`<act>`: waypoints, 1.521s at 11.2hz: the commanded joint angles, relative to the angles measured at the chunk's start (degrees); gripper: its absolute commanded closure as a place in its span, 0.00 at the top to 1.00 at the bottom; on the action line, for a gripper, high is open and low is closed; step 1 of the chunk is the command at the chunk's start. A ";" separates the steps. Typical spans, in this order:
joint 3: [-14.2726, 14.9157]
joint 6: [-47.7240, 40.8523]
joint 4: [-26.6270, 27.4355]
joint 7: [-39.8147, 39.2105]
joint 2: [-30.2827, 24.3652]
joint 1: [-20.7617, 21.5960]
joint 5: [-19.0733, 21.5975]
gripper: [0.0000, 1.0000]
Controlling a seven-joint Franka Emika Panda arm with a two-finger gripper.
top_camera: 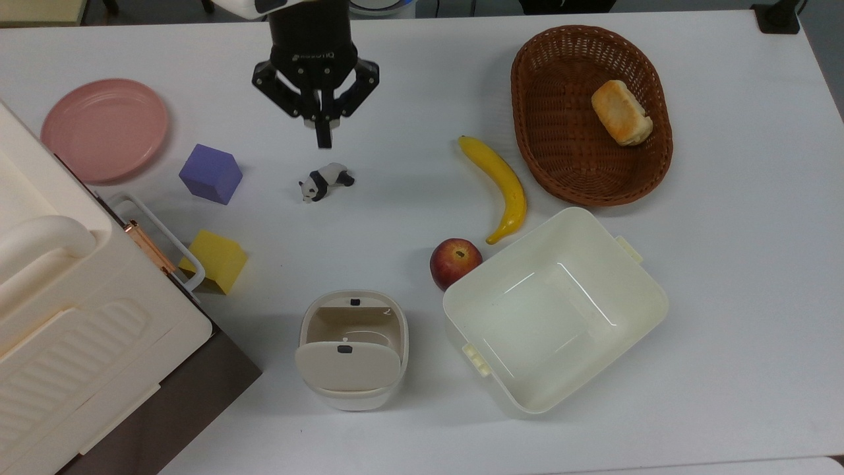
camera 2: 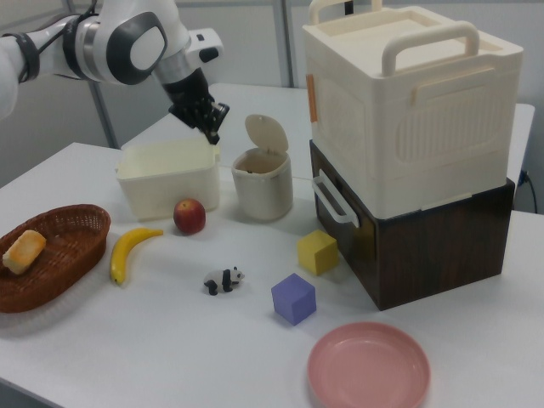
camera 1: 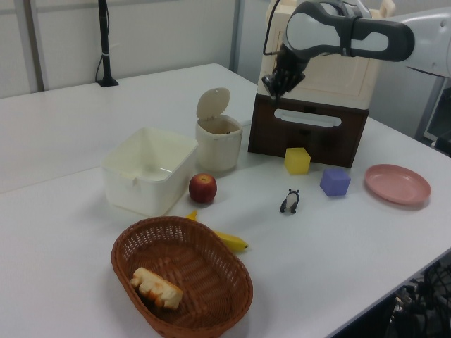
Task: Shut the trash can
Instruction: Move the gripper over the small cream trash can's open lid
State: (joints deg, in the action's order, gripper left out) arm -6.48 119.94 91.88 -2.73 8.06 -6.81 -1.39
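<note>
Clearly nothing is done yet: the trash can (top_camera: 353,349) stands with its lid (camera 1: 213,103) up, and the empty, pinched-together hand (top_camera: 322,140) hangs well apart.

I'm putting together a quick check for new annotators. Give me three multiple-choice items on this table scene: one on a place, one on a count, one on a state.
1. Where does the bread roll lie?
A. in the wicker basket
B. in the cream tub
C. on the pink plate

2. How many cubes stand on the table?
A. one
B. two
C. three

3. What state is the trash can in?
A. lid shut
B. lid open
C. tipped on its side

Key: 1 A, the roll rests inside the brown basket in the top view. 2 B, there is a purple cube and a yellow cube. 3 B, the lid stands raised in the left view, and the gripper hangs shut, apart from it, above the panda figure.
</note>
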 commanded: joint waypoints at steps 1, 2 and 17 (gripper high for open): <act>0.25 10.71 -4.50 0.70 3.88 -0.22 1.30 0.00; 0.24 13.28 -4.95 0.71 4.42 -0.22 1.92 0.00; 0.59 39.67 -15.23 0.00 22.87 1.88 -0.53 0.00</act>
State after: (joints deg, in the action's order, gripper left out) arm -6.82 158.78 78.26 -2.71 29.27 -5.81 -0.79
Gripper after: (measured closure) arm 0.991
